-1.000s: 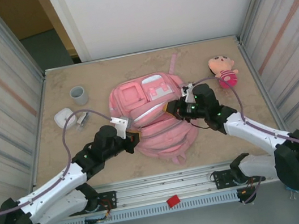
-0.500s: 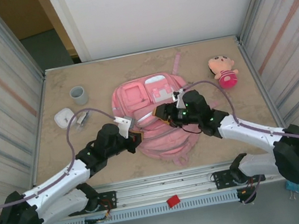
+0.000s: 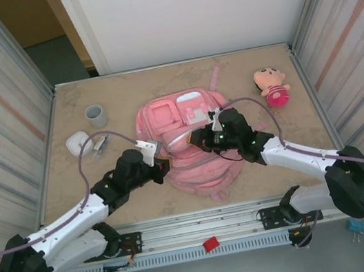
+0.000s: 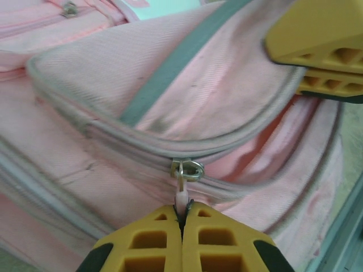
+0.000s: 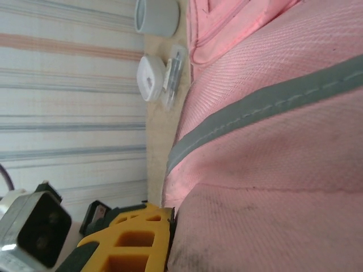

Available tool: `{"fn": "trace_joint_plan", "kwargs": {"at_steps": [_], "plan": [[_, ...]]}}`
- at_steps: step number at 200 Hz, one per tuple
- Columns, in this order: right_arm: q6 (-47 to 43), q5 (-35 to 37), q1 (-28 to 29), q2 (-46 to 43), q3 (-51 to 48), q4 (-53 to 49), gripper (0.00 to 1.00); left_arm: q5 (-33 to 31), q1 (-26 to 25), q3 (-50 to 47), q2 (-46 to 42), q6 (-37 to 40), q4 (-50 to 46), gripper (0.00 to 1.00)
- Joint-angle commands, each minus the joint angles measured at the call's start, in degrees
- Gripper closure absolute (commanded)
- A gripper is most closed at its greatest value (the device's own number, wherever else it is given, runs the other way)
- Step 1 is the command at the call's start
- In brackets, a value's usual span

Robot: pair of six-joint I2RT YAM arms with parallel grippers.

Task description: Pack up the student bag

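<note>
The pink student bag lies flat in the middle of the table, front pockets facing up. My left gripper sits at the bag's left side, shut on the small white zipper pull that hangs from a metal ring on the grey-edged zip. My right gripper is over the bag's middle. Its yellow fingers stand close together on the edge of the pocket flap, pinching the pink fabric. That fabric hides one right finger in the right wrist view.
A pink-and-tan plush doll lies at the back right. At the back left are a grey cup, a small white case and a clear item beside it. Corrugated walls close both sides.
My right gripper moved left over the bag, opened briefly and closed again on the flap's edge. The left gripper kept its hold on the zipper pull and barely shifted.
</note>
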Motion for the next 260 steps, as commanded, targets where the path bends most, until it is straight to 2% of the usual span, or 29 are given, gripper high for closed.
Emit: {"fn": "trace_joint_plan", "kwargs": {"at_steps": [1,23,36,56,79,104,137,155,197,223,245,252,260], "plan": [[-6.1,-5.0,-3.3,-3.9,4.1,-4.8,0.92,-3.5,1.9,0.0,-1.7,0.3,-0.2,0.96],[-8.3,-5.6,-4.8,-5.3,5.9,-9.4,0.87,-2.9,2.4,-0.6,-1.7,0.4,0.8,0.96],[-7.1,-4.5,-4.5,-5.6,5.6,-9.1,0.75,-1.5,2.4,-0.6,-1.2,0.5,2.0,0.96],[-2.8,-1.2,-2.0,-4.8,3.1,-4.1,0.58,0.4,2.4,-0.4,-0.1,0.5,3.7,0.96],[1.7,2.6,2.2,-1.5,1.2,2.0,0.53,1.3,2.4,0.3,0.9,0.5,4.7,0.96],[2.8,4.2,4.6,2.3,1.4,5.5,0.56,1.8,2.4,1.0,1.3,0.7,4.3,0.96],[0.4,4.5,4.5,2.4,2.8,3.3,0.85,-3.8,2.7,0.7,0.0,-0.5,1.4,0.95],[-2.6,3.2,4.0,1.2,3.9,0.8,0.91,-6.5,4.8,-0.2,-0.5,-3.3,-0.1,0.92],[-5.4,0.3,1.9,-2.9,5.1,-3.5,0.93,-3.4,13.8,0.3,1.8,-5.3,-0.3,0.9],[-5.9,0.8,1.9,-4.3,5.0,-4.5,0.94,-1.2,17.0,2.1,5.1,-4.7,0.1,0.89],[-5.9,1.8,1.9,-3.9,4.7,-4.5,0.94,-0.2,17.3,3.7,7.1,-4.5,0.8,0.81],[-5.9,2.4,1.8,-3.6,4.7,-4.9,0.91,0.2,17.3,4.1,7.4,-4.6,0.9,0.75],[-5.9,3.1,1.7,-3.4,4.9,-5.7,0.82,0.4,17.3,4.4,7.6,-5.1,0.8,0.67]]}}
